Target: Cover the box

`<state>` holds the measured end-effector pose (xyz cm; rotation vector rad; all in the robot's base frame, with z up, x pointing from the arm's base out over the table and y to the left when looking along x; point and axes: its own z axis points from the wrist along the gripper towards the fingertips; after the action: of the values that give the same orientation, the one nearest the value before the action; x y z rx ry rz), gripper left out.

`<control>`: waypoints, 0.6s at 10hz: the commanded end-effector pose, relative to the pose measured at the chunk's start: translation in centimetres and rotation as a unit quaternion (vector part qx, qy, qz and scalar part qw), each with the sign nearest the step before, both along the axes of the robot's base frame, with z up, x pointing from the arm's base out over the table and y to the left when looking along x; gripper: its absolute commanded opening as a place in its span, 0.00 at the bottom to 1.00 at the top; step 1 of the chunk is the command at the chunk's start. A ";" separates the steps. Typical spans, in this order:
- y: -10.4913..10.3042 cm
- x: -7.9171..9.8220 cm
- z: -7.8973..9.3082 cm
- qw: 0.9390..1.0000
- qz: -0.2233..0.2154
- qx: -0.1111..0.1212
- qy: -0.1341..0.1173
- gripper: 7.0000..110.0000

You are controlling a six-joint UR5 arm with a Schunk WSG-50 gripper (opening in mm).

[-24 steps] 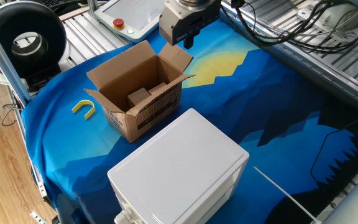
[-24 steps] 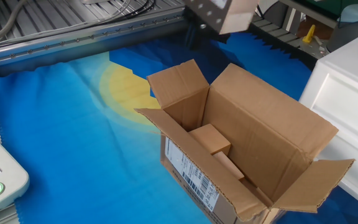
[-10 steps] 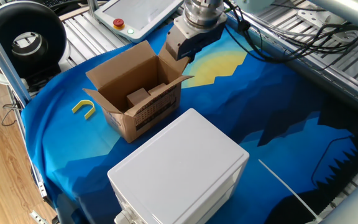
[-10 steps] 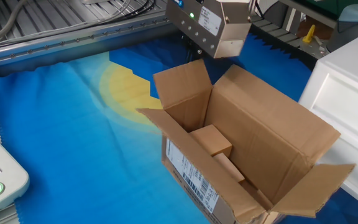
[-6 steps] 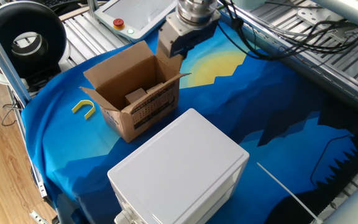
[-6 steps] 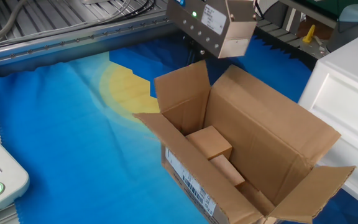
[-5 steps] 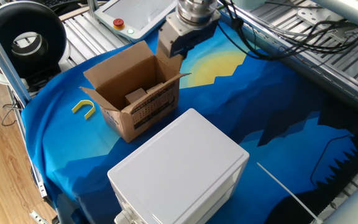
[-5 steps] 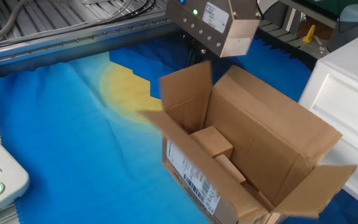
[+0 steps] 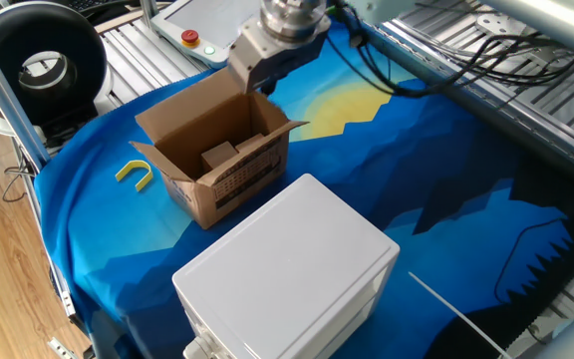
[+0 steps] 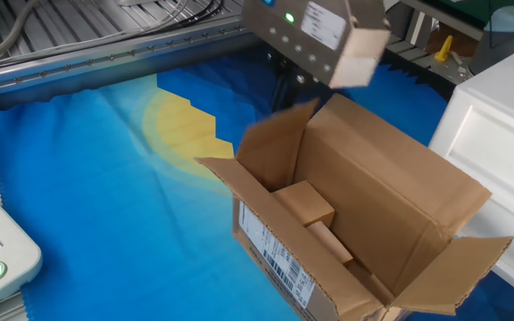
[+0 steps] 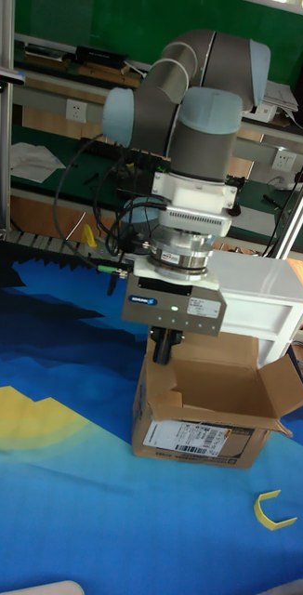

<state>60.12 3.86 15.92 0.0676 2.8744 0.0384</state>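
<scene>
The brown cardboard box (image 9: 222, 184) stands open on the blue cloth, with its printed label (image 10: 279, 259) on the near side. Small cardboard pieces (image 10: 302, 201) lie inside it. My gripper (image 9: 257, 88) hangs at the box's far end, its fingers close together and holding nothing. In the other fixed view the gripper (image 10: 286, 89) is right behind the end flap (image 10: 273, 147), which stands nearly upright and looks blurred. The opposite end flap (image 10: 453, 263) and the long flap still spread outward. From the tall fixed view the gripper (image 11: 163, 353) dips to the left rim of the box (image 11: 203, 435).
A large white plastic box (image 9: 287, 259) stands close beside the carton. A yellow U-shaped piece (image 9: 136, 172) lies on the cloth on its other side. A pendant with a red button (image 9: 207, 25) and a black round device (image 9: 43, 65) sit beyond the cloth, and cables cross the metal rails.
My gripper came down and moved across toward the box's end. The end flap, which leaned outward before, has swung up to nearly upright against the gripper. The box shifted slightly.
</scene>
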 end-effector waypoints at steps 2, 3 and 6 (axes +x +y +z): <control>1.8 -2.2 -1.4 0.999 0.000 0.007 0.032 0.00; 1.4 -2.5 -2.0 0.999 -0.004 0.011 0.034 0.00; 0.6 -3.5 -3.7 0.999 0.001 0.029 0.035 0.00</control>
<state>57.46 4.58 13.29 0.0671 2.9356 0.0784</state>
